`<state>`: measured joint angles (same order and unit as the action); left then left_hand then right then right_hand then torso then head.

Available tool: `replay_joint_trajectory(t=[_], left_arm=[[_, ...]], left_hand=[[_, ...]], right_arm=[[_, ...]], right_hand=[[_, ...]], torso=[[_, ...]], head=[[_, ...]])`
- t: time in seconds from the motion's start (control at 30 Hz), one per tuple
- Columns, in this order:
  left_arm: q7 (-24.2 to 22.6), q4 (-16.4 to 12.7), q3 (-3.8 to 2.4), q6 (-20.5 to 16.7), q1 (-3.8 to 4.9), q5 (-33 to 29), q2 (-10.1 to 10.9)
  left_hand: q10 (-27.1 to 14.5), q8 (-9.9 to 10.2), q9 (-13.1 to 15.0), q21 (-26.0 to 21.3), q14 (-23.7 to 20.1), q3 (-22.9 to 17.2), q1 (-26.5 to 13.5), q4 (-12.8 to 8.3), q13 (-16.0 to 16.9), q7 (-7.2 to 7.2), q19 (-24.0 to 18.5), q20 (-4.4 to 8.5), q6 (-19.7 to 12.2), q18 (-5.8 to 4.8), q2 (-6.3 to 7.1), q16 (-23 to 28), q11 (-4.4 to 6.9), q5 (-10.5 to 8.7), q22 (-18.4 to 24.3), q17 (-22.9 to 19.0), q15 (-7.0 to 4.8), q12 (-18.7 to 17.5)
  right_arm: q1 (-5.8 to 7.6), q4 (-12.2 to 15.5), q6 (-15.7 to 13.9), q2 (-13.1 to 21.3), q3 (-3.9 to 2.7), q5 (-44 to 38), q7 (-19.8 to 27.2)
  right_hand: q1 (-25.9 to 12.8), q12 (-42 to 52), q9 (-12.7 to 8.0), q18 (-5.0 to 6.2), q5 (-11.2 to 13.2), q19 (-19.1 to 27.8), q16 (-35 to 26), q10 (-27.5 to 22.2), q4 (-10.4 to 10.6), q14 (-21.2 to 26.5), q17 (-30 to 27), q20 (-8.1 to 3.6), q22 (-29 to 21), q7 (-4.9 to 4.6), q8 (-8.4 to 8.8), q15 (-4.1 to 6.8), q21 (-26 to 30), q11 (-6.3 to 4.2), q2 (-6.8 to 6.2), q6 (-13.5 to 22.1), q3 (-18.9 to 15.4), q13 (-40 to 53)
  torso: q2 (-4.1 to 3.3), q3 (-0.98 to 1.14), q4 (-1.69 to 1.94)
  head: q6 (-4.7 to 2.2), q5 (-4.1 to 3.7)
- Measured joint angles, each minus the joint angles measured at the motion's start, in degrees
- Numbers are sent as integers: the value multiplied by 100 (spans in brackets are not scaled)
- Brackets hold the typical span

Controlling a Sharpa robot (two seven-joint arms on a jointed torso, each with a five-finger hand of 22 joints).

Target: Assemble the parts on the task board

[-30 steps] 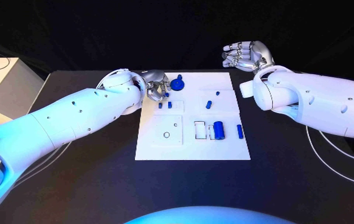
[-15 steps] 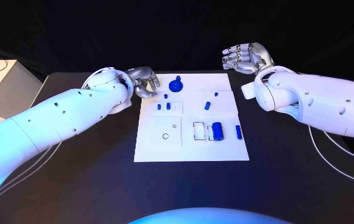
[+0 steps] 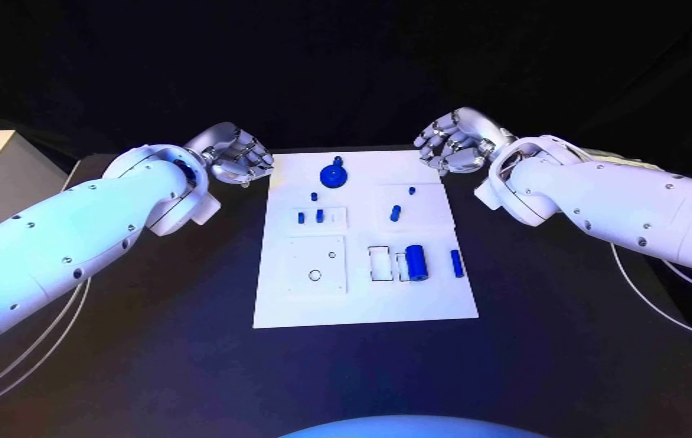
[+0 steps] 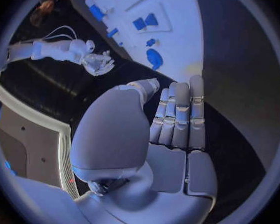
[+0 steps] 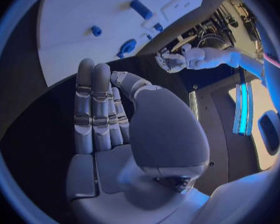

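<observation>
While both arms flank the task board (image 3: 296, 303), neither hand touches it. Left hand (image 3: 235, 155) sits off the board's far left corner, over the black table (image 3: 144, 358), holding nothing. In the left wrist view its fingers (image 4: 180, 114) lie straight and side by side, thumb held apart from them, nothing between. Right hand (image 3: 456, 144) sits off the far right corner, also empty; in the right wrist view its fingers (image 5: 93, 109) are straight and close together, thumb alongside, nothing gripped.

Board lies flat mid-table, long side running away from the robot. Parts on it, head view:
- blue knob-like part (image 3: 333, 172) at the far edge, near centre, standing on the board
- two small blue pieces (image 3: 310, 216) side by side on a raised square left of centre
- small blue piece (image 3: 392, 212) on the square right of that, tiny blue dot just beyond it
- blue cylinder (image 3: 418, 262) lying beside a white rectangular frame (image 3: 378, 263) on the right half
- slim blue pin (image 3: 457, 263) near the right edge, just beside the cylinder, apart from it
- square plate (image 3: 316, 264) on the left half with a small ring-shaped hole; can't tell if anything is seated in it.

All parts are lying or standing loose, well apart from both hands.
</observation>
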<state>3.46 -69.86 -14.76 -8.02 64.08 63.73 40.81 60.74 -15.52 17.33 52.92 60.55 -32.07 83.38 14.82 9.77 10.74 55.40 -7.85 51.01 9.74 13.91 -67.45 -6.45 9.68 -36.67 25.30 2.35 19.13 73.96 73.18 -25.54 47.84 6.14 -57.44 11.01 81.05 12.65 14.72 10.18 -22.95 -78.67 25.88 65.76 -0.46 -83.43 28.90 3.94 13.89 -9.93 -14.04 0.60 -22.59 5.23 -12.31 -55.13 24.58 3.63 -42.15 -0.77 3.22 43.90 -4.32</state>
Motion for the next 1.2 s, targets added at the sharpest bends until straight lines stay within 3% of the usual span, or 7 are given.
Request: replay_joint_trajectory(t=[0.17,0.3,0.43,0.53,0.57,0.77,1.2], left_arm=[[-597,-255,-27,-51,-145,-1627,304],[-1004,-489,-37,-65,-269,-2656,526],[-1287,-663,-55,-76,-353,-3367,657],[-1442,-737,-65,-68,-407,-3742,720],[-1482,-749,-67,-62,-418,-3834,732],[-1675,-814,-76,-9,-446,-4223,753],[-1846,-817,-80,110,-457,-4446,751]], left_hand=[[-99,0,0,-187,-14,84,-40,132,5,40,22,-23,-42,0,-40,146,-52,0,133,-45,34,18],[-116,0,0,-239,-14,108,-40,156,4,41,22,-23,-43,0,-39,180,-50,0,178,-54,34,34],[-121,-13,-1,-249,-35,126,-40,139,5,41,26,-27,-43,0,-40,180,-56,0,191,-57,54,34],[-137,-32,-1,-299,-35,175,-40,138,11,41,42,-44,-43,0,-39,223,-71,0,216,-62,55,60],[-148,-32,-1,-310,-54,212,-40,131,14,41,42,-44,-43,-1,-40,224,-61,0,228,-68,73,63],[-169,-55,-1,-356,-77,261,-40,132,17,41,42,-44,-43,-1,-39,246,-63,0,261,-69,54,89],[-178,-56,4,-358,-77,283,-40,123,21,41,42,-44,-43,-1,-39,246,-72,0,274,-69,54,90]], right_arm=[[-41,11,246,11,2,-1178,-492],[-91,66,430,-8,4,-1942,-899],[-156,111,623,-66,6,-2531,-1259],[-199,123,754,-121,9,-2886,-1484],[-210,122,786,-140,9,-2984,-1543],[-228,122,871,-228,-7,-3424,-1799],[-258,255,784,-288,-5,-3686,-1996]], right_hand=[[-139,-341,-92,0,127,-31,1225,263,76,-38,887,-75,537,62,155,46,-713,-42,-138,-108,284,8],[-322,-555,-107,-53,364,-212,2875,293,224,-39,2294,-43,1254,67,216,45,-1456,-71,-257,-138,435,13],[-382,-732,-107,-91,482,-325,3505,273,306,-43,2832,-4,1866,60,242,41,-2013,-54,-319,-146,517,13],[-408,-836,-107,-90,501,-342,3752,156,317,-61,3031,7,2100,59,265,23,-2224,1,-345,-143,524,12],[-408,-836,-103,-144,501,-357,3820,136,326,-61,3092,22,2176,58,265,23,-2290,22,-345,-143,515,12],[-408,-870,-84,-179,500,-465,4425,96,358,-60,3624,49,2862,27,265,-20,-2901,21,-345,-174,484,22],[-391,-872,-65,-267,500,-484,4652,109,428,-60,3810,69,3165,28,265,-19,-3164,9,-360,-218,555,15]], torso=[[-1,-1,8],[0,-2,19],[0,-6,23],[0,-5,29],[-1,-6,30],[-15,7,27],[-23,26,12]], head=[[-43,-60],[-77,-86],[-113,-118],[-136,-124],[-140,-118],[-153,-78],[-112,-43]])
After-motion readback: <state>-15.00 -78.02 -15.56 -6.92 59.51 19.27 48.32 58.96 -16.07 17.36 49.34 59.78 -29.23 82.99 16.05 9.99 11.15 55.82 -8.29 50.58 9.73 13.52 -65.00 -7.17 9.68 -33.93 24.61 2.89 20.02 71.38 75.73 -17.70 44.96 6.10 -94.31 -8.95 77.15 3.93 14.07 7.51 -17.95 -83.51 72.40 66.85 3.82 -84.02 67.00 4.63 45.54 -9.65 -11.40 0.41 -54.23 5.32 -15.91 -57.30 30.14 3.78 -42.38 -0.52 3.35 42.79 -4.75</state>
